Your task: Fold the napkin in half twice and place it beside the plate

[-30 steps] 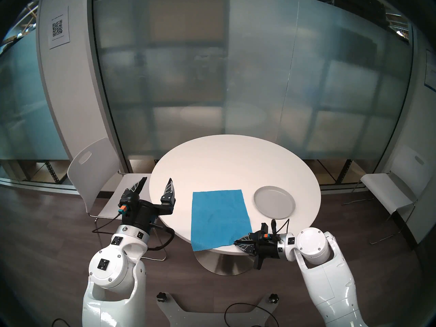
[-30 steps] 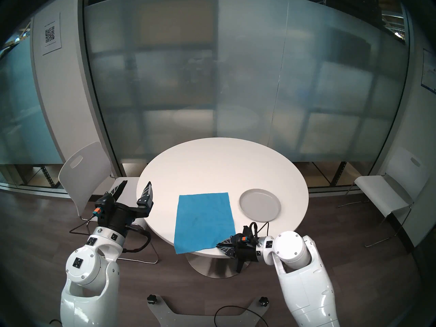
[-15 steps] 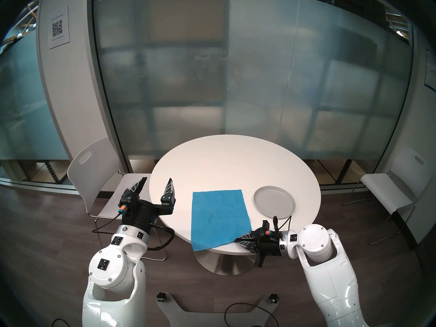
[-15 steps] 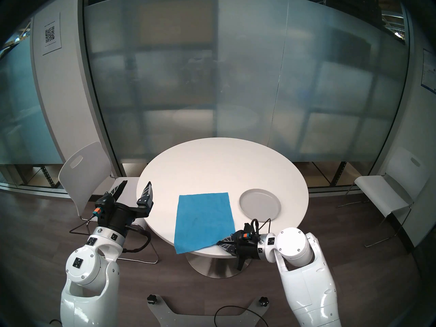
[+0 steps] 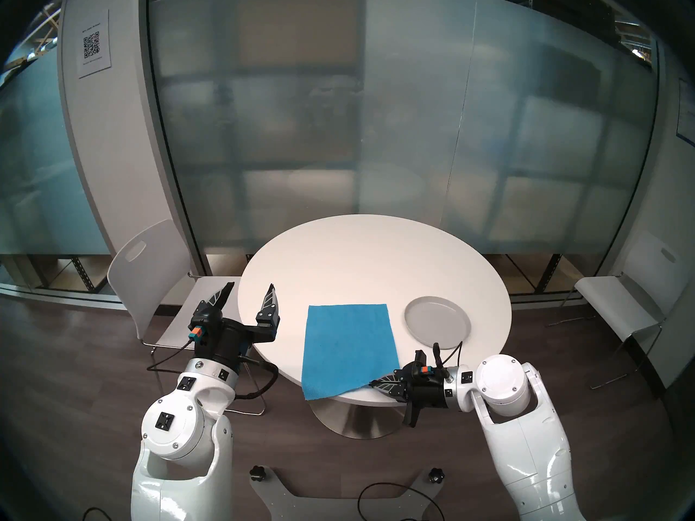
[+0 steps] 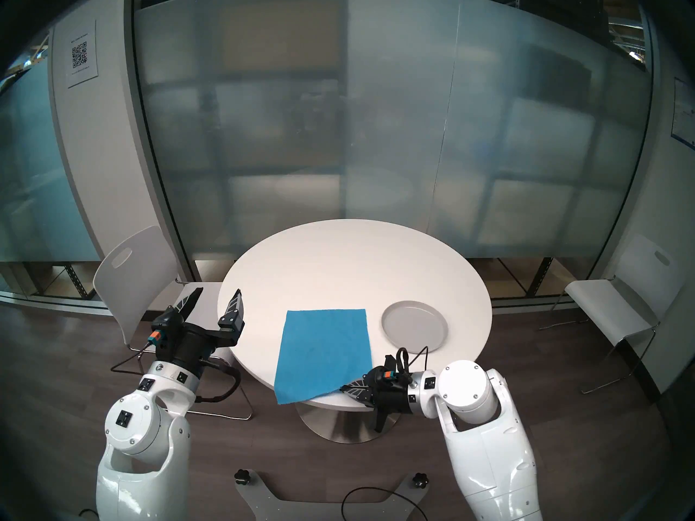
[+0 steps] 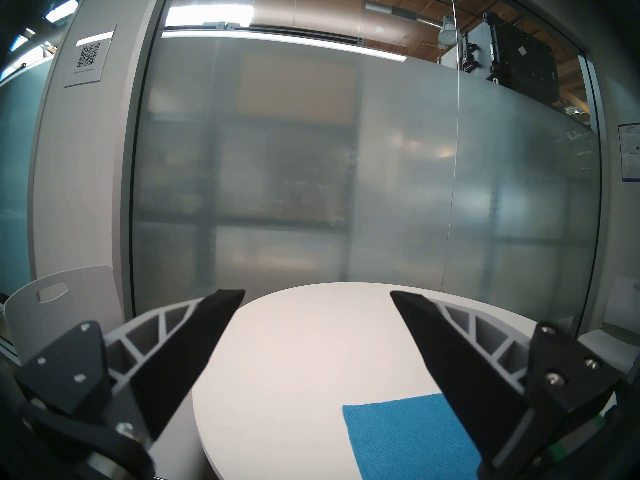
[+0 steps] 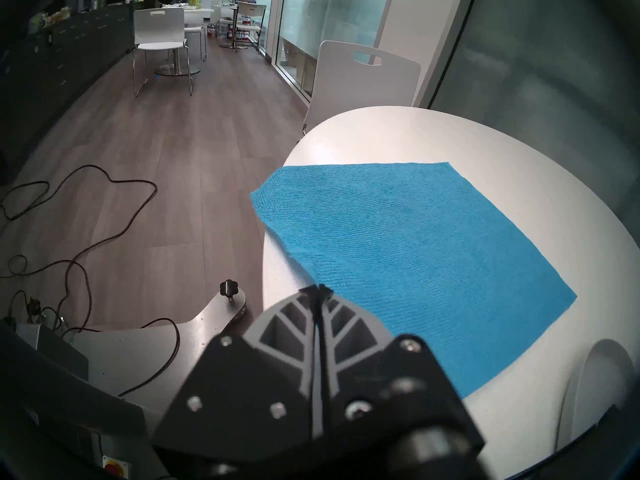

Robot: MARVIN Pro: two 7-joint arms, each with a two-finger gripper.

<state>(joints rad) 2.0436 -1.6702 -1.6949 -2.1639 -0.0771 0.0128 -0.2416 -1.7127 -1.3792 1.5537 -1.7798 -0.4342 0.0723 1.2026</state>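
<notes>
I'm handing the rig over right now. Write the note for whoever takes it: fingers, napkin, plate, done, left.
Right gripper: fingers shut on the near right corner of the blue napkin, at the table's near edge.
Left gripper: open, empty, above the table's left edge, apart from the napkin.
Napkin: spread flat, unfolded, its near left corner hanging over the table edge.
Plate: empty, on the table to the napkin's right, not touching it.
Done: corner gripped only.
Left: both folds, then setting the napkin beside the plate.
</notes>
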